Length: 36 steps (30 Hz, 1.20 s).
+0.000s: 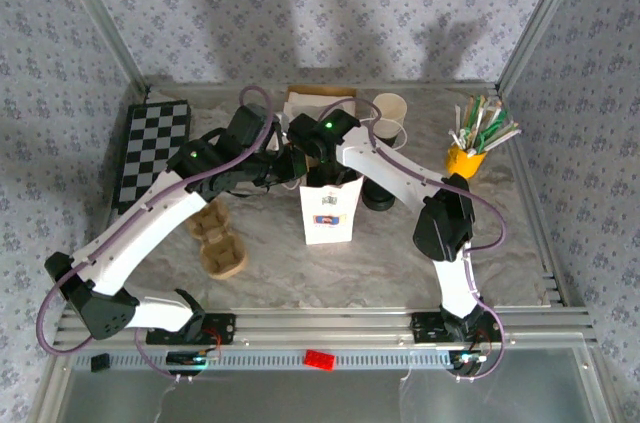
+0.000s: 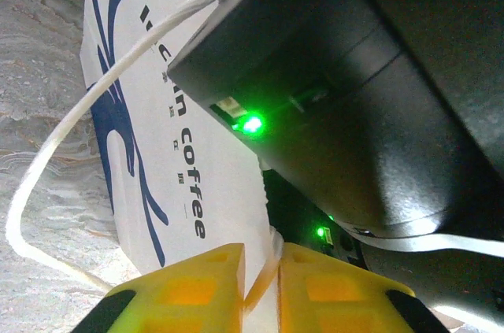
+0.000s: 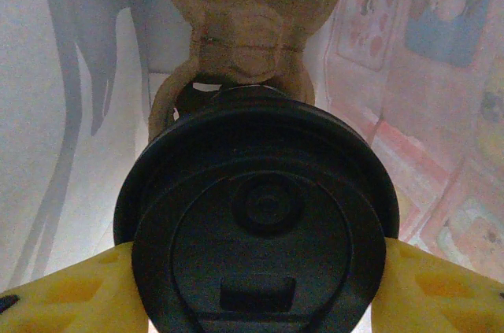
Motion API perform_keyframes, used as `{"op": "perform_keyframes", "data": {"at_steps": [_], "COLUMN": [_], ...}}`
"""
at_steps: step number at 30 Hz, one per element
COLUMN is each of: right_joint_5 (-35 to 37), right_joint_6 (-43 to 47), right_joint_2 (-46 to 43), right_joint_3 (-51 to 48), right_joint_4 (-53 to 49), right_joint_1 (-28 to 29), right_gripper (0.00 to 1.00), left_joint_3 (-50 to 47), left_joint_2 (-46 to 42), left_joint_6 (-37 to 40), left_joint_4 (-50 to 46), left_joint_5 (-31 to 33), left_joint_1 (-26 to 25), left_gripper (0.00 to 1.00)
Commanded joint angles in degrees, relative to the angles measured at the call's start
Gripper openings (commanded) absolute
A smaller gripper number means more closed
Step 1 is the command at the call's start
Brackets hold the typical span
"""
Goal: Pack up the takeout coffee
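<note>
**Coffee cup [image 3: 260, 215] gripped inside the bag [image 3: 47, 112]**

The right claw [image 3: 256, 290] is clamped on the coffee cup. One yellow finger presses each side of the round black lid, which sits squarely between them. Claw and cup are down inside the white paper bag, whose walls stand close on both sides of the fingers. The wall to the right of the claw lets a printed pattern show through. Just beyond the cup, past the fingertips, lies a brown cardboard tray [image 3: 240, 34], its near edge hidden behind the lid.

The left claw [image 2: 261, 286] is against the outside of the bag. Its two yellow fingers stand close together with a thin white strip between them, either the bag's edge or its handle. Whether they pinch it or merely flank it cannot be told. A white string handle [image 2: 71, 120] loops out to the left of the fingers, across the bag's blue lettering. Ahead and to the right of this claw looms a black arm housing [image 2: 354, 73] with a green light.

From above, both claws meet at the bag's open top.
</note>
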State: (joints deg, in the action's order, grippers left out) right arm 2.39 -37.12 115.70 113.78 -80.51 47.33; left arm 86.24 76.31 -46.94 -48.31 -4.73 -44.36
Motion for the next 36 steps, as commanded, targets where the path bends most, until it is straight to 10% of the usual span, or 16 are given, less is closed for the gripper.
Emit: {"op": "perform_keyframes", "data": {"at_steps": [1, 36], "right_joint_5": [1.92, 1.88], "right_joint_6": [-1.6, -1.81], "right_joint_2": [-0.39, -1.42], "right_joint_3": [-1.88, -3.88], "right_joint_4": [-0.42, 0.99], "right_joint_1": [-0.31, -0.75], "right_gripper": [0.52, 0.57], "left_joint_3": [2.23, 2.61], "left_joint_2": [0.5, 0.66], "left_joint_6": [0.92, 1.06], "left_joint_4": [-1.86, -1.67], "left_joint_5": [-0.5, 0.12], "left_joint_1": [-0.38, -0.48], "left_gripper": [0.2, 0.2]}}
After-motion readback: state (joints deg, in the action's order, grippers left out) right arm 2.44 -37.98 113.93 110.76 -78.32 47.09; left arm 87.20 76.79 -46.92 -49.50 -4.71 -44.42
